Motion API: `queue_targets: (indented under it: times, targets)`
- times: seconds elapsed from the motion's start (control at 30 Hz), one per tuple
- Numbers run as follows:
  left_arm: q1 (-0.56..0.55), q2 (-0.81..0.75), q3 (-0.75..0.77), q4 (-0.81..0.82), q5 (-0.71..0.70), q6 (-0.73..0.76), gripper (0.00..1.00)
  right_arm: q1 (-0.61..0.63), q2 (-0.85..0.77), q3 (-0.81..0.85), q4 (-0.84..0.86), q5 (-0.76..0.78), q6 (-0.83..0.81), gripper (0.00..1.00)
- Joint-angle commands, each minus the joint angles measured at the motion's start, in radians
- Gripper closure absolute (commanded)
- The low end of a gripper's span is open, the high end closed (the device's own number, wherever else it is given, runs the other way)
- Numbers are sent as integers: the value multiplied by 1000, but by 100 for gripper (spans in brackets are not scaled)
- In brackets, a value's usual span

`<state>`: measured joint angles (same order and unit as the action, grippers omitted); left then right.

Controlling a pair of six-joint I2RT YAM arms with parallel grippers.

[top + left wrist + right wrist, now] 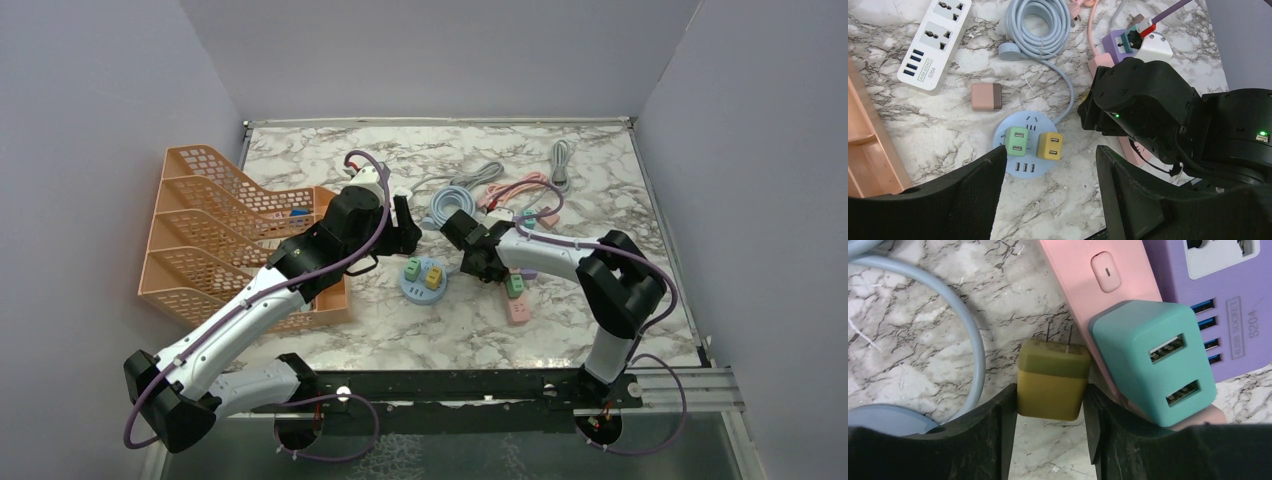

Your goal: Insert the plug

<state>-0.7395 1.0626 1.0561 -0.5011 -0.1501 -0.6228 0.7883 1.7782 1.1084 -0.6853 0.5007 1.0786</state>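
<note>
Right gripper (pixel 1049 396): clamped on plug (pixel 1052 377), prongs toward 12 o'clock.
Pink strip (pixel 1073 285): just beside plug, at 2 o'clock.
Left gripper (pixel 1050 155): spread wide, hub (pixel 1024 170) near.

1. The left arm (pixel 240 310) rises from the lower left of the overhead view and stretches diagonally up toward the centre.
2. The left gripper (pixel 405 232) points more sideways than down, its two fingers spread wide apart.
3. The right arm (pixel 615 285) bends sharply at right of centre, with its forearm reaching leftward.
4. The right gripper (pixel 1050 395) sits low, its fingers clamped on the sides of an olive plug (pixel 1052 385).
</note>
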Motion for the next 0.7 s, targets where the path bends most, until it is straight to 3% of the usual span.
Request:
queue_targets:
  times: [0.0,0.13,0.33,0.53,0.67]
  targets:
    - [4,-19,14,-5,-23,-8,32,-4,27,34,18,91,-21,55]
    - [5,-15,20,-5,-6,-13,30,-3,-27,35,58,47,-138,60]
    - [18,9,26,-7,74,-53,26,-4,-259,-69,294,-137,-451,63]
    - [54,50,55,23,235,-158,24,-3,-479,-192,544,-462,-857,63]
    - [57,85,102,74,384,-186,24,-3,-617,-264,637,-618,-1042,63]
